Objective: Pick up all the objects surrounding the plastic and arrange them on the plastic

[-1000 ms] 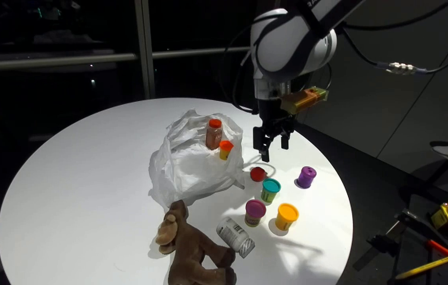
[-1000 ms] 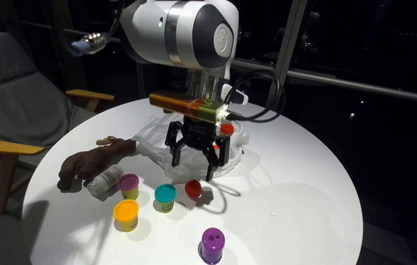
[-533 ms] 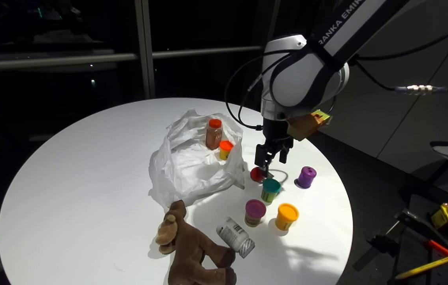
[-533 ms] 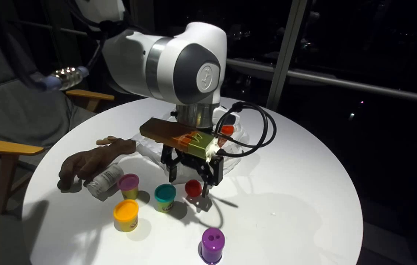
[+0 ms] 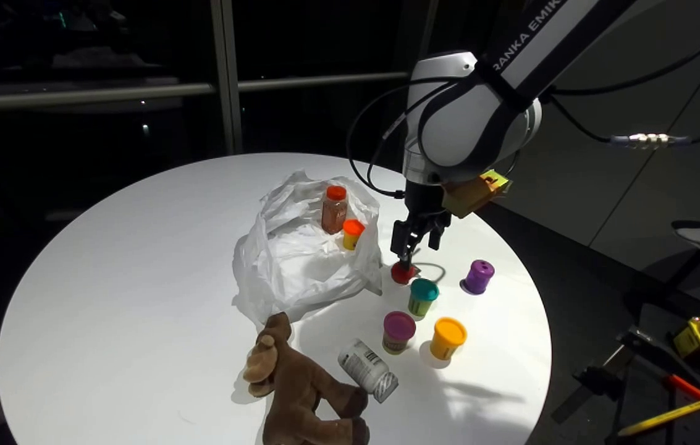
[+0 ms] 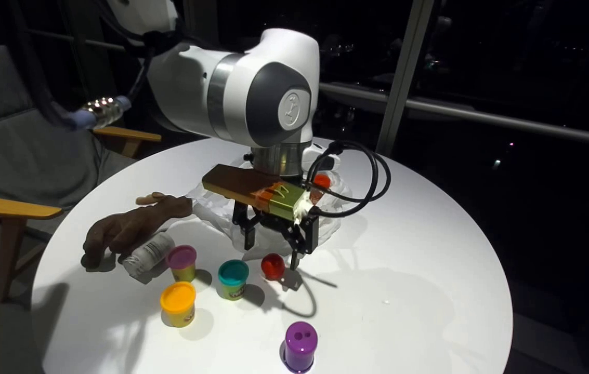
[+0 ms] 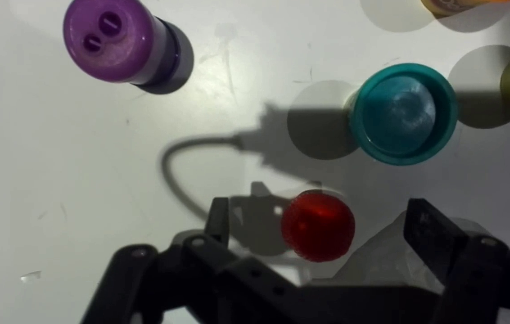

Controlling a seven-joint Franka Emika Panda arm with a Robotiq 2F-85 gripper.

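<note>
The white plastic lies crumpled on the table, with a red-lidded jar and an orange-lidded tub inside it. My gripper is open above a small red round object, which sits between the spread fingers without visible contact. Close by stands a teal-lidded cup. In both exterior views I also see a magenta-lidded cup, an orange-lidded cup, a purple sharpener-like piece, a white bottle on its side, and a brown plush animal.
The round white table has its rim near the purple piece and the plush. Beyond it are a grey armchair and a dark side surface with a pencil. A cable loops beside the wrist.
Over the second my gripper has come down over the red object, lifting and shifting very slightly in the last half second. It has stayed open. The objects on the table have not moved.
</note>
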